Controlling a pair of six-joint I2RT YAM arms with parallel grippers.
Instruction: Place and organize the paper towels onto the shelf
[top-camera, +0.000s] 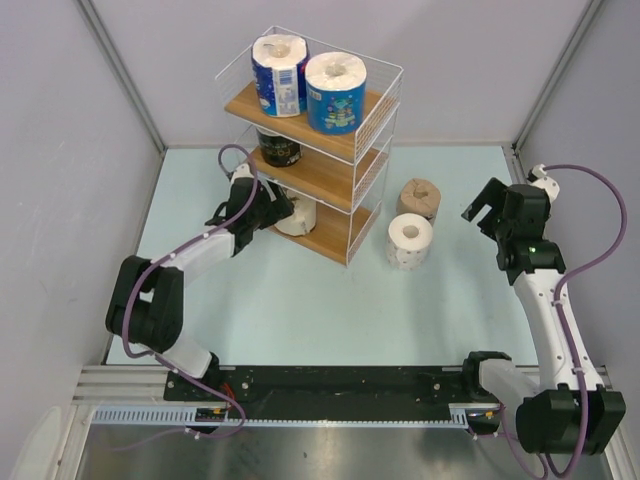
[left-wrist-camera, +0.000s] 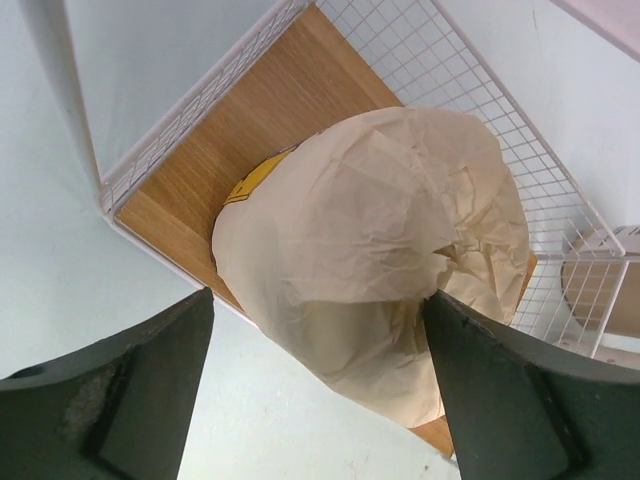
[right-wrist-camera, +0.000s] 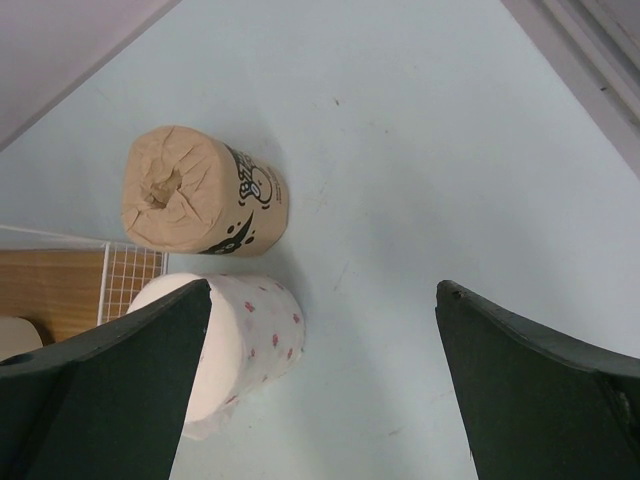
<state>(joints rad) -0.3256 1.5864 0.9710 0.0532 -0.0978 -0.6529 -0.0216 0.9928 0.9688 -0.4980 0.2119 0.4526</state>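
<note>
Pale blue table (top-camera: 330, 320); plain grey walls (top-camera: 60, 120); metal rail (top-camera: 110, 381) near edge.

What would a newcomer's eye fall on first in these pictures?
Probably the tall shelf at the back of the table, with two blue-wrapped rolls standing on its top board. Next, the left jaws, open on either side of the cream roll on the bottom board. Right of the shelf, a tan roll and a white dotted roll sit on the table.
</note>
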